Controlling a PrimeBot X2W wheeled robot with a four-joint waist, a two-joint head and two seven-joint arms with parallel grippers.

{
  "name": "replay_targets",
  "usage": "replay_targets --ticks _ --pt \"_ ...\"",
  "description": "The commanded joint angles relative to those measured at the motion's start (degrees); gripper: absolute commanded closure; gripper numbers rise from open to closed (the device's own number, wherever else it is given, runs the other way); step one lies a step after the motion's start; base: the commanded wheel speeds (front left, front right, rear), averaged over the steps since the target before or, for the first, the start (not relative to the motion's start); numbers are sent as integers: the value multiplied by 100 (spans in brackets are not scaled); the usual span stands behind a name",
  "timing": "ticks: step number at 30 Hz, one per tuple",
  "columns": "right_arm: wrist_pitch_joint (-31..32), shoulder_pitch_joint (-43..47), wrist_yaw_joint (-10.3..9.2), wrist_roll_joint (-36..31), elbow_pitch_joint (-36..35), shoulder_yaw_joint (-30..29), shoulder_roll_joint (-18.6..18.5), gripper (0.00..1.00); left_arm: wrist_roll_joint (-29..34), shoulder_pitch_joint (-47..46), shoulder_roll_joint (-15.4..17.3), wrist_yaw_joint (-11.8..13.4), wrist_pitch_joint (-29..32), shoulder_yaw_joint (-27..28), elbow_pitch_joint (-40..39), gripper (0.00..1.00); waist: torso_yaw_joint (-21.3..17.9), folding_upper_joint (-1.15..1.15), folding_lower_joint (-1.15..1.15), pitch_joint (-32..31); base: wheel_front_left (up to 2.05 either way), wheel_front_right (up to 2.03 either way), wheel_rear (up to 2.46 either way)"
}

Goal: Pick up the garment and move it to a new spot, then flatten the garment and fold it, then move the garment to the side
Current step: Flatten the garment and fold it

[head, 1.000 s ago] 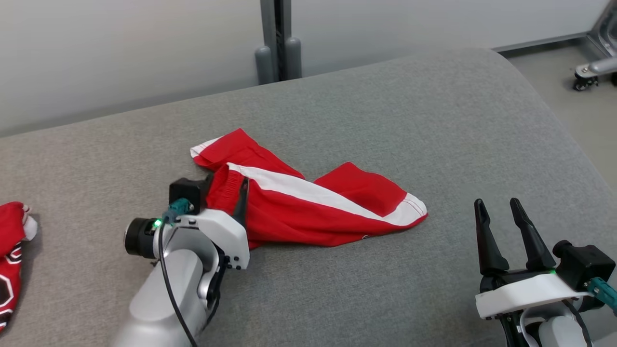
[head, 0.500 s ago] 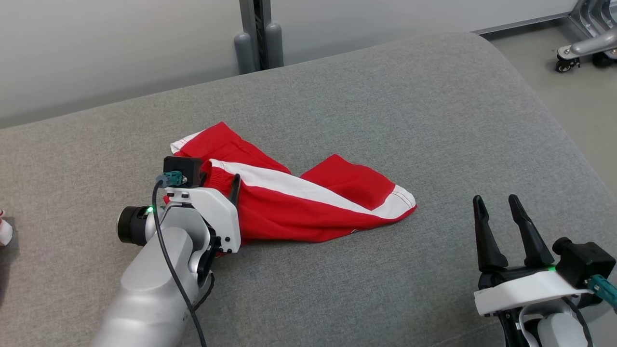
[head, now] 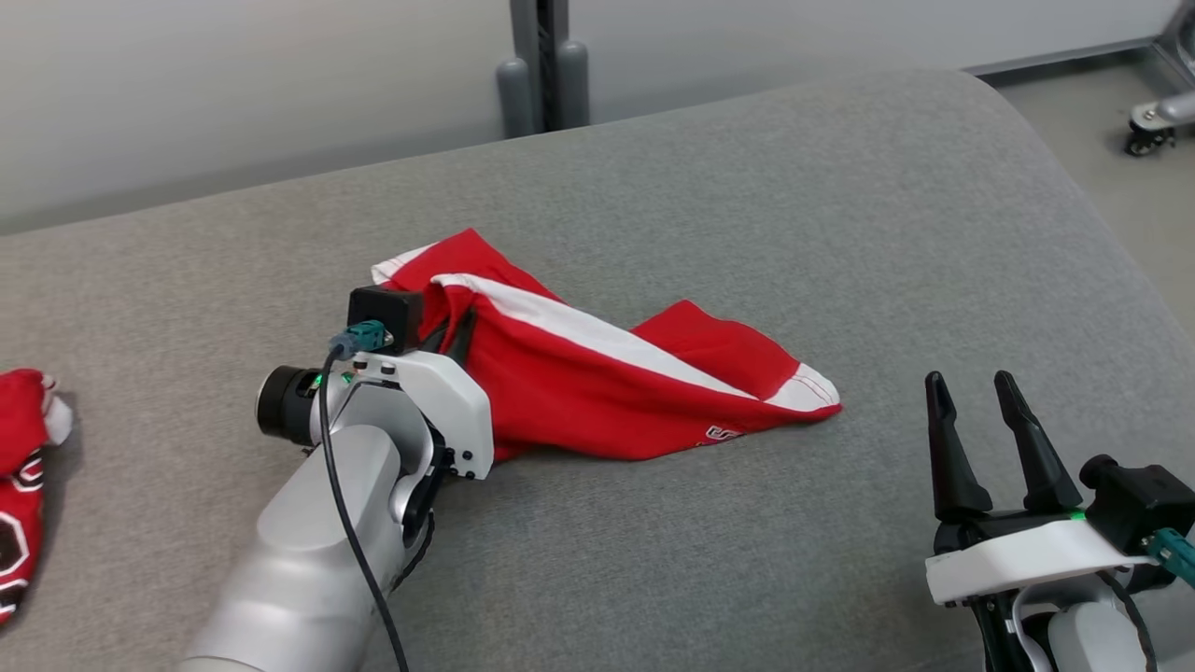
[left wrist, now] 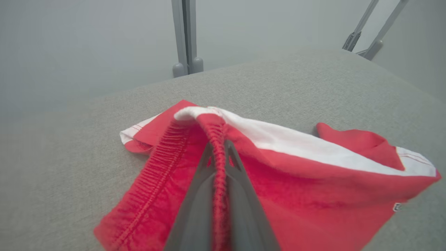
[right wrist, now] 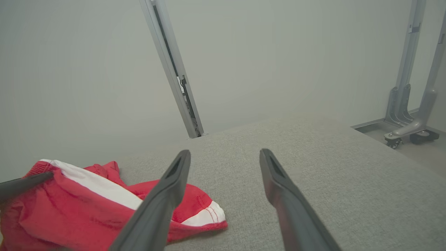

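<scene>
The left pincer pinches the waistband of the red garment, fingertips half buried in cloth. The garment lies central on the counter. At four o'clock the right pincer stands spread. At eight o'clock another red cloth is cut off.

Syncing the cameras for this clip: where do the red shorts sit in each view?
Head view: red shorts left of centre on the grey cushion.
Left wrist view: red shorts lower centre to right, waistband pinched by the left gripper.
Right wrist view: red shorts in the lower left corner.
Shared landmark: the grey post behind the cushion.
</scene>
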Motion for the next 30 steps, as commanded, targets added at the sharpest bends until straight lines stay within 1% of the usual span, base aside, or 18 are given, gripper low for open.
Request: replay_targets --ticks 1,6,10,13,17,22,25,30 --pt "-3 32 1 -27 1 -33 -20 0 63 -73 29 -29 -176 -61 -54 100 163 0 0 -111 0 0 0" --pt "-3 111 1 -37 36 -132 -21 0 380 157 73 -144 -682 -368 -292 100 622 0 0 -393 0 0 0" --pt "-3 187 1 -10 75 -189 -21 0 617 516 136 -461 -807 -743 -694 100 1054 0 0 -601 0 0 0" --pt "-3 229 1 11 102 -183 -21 0 808 829 277 -574 -828 -1048 -1058 100 1359 0 0 -710 0 0 0" --pt "-3 332 1 17 154 -195 -24 0 966 1242 521 -619 -847 -1307 -1494 100 1737 0 0 -881 0 0 0" --pt "-3 393 1 -31 212 -205 -23 0 936 1677 761 -655 -687 -1529 -1948 100 2109 0 0 -1032 0 0 0" --pt "-3 394 1 -77 248 -182 -23 0 897 1921 927 -686 -499 -1676 -2155 100 2257 0 0 -1125 0 0 0" --pt "-3 386 1 -99 306 -157 -23 0 789 2266 1025 -677 -293 -1808 -2434 100 2376 0 0 -1252 0 0 0"
